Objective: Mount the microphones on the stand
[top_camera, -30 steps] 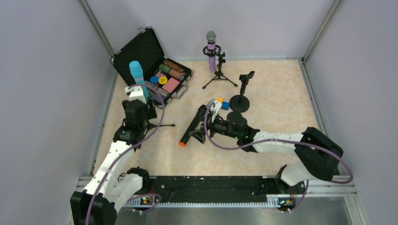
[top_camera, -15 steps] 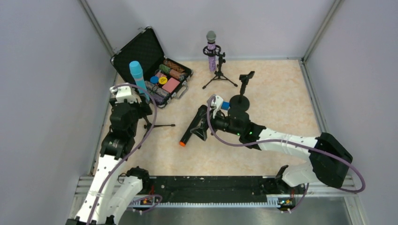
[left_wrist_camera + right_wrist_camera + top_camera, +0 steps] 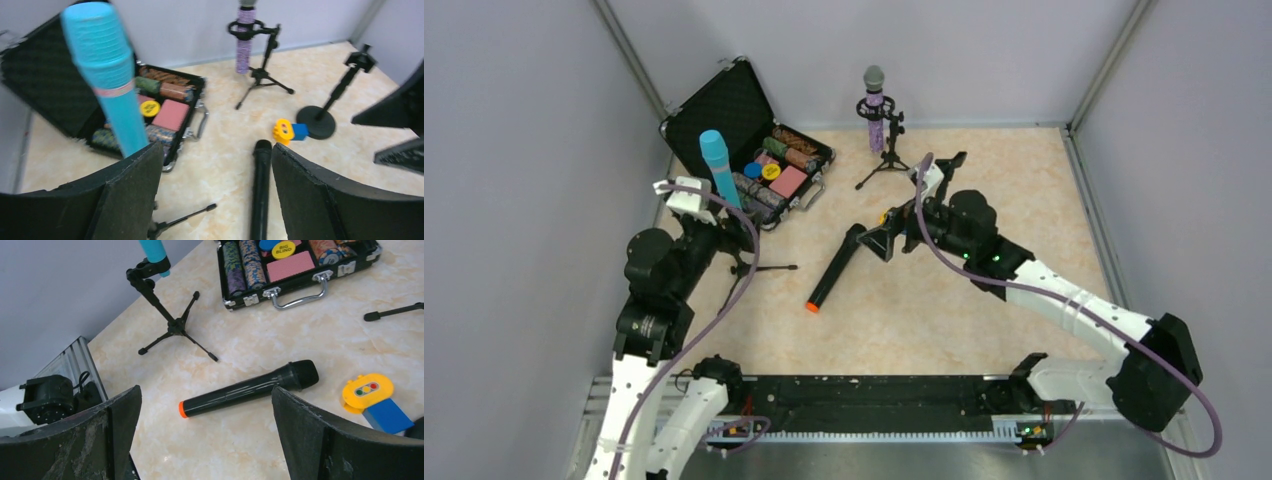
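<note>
The black microphone with an orange end (image 3: 248, 388) lies flat on the surface (image 3: 984, 330), unattached, its head pointing toward the back and its orange end toward the arms. The right end effector (image 3: 205, 392) hangs just beside that head with its jaws spread wide, grasping nothing. A yellow and blue toy (image 3: 372, 395) lies near the microphone's head, next to the round-base stand (image 3: 335, 100), whose clip at the top holds nothing.

The light-blue microphone (image 3: 716, 165) stands tilted in the clip of a tripod stand (image 3: 170, 325) at the left, in front of an open black case (image 3: 724, 110) holding poker chips. The left end effector (image 3: 217, 155) is released too, its fingers apart and empty, near that tripod. The glittery purple microphone (image 3: 875, 110) with a silver grille sits upright in a second tripod stand (image 3: 262, 75) by the back wall.
</note>
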`<state>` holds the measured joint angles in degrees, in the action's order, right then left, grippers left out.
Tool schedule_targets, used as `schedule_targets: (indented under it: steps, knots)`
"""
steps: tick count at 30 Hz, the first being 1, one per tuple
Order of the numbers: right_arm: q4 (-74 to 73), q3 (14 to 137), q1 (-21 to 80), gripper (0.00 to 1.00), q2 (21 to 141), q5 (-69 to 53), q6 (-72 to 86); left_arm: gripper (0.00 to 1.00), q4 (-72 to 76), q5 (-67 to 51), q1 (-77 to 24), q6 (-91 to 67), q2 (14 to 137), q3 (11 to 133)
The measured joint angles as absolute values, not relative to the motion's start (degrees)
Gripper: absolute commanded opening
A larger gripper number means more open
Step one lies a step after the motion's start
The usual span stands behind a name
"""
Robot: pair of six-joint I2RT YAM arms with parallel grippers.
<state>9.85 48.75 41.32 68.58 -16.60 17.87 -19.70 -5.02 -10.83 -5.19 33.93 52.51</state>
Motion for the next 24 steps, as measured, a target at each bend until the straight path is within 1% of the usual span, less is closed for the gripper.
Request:
schedule_targets:
  steps: [6, 11, 16, 21, 24]
  knots:
    - [5.23, 50.09, 35.27, 0.99, 65.17, -19.09, 19.88, 0.83, -18.15, -18.55, -10.9, -5.15, 41.15, 54.35]
    - [1.91, 51.68, 27.86, 0.99, 61.93, -21.78, 22.5, 0.83, -18.11, -24.51, -12.1, -6.02, 48.75, 54.35]
    - [-1.02, 53.36, 21.34, 0.99, 59.99, -23.0, 24.88, 0.83, -19.07, -24.21, -17.12, -5.96, 55.7, 55.2]
    - [-5.43, 55.33, 15.84, 0.99, 60.2, -22.15, 26.2, 0.82, -21.98, -17.69, -25.85, -4.43, 63.07, 58.81]
    - [-9.47, 57.36, 13.65, 0.99, 61.23, -18.72, 25.96, 0.82, -22.85, -14.04, -29.28, -4.1, 67.05, 60.34]
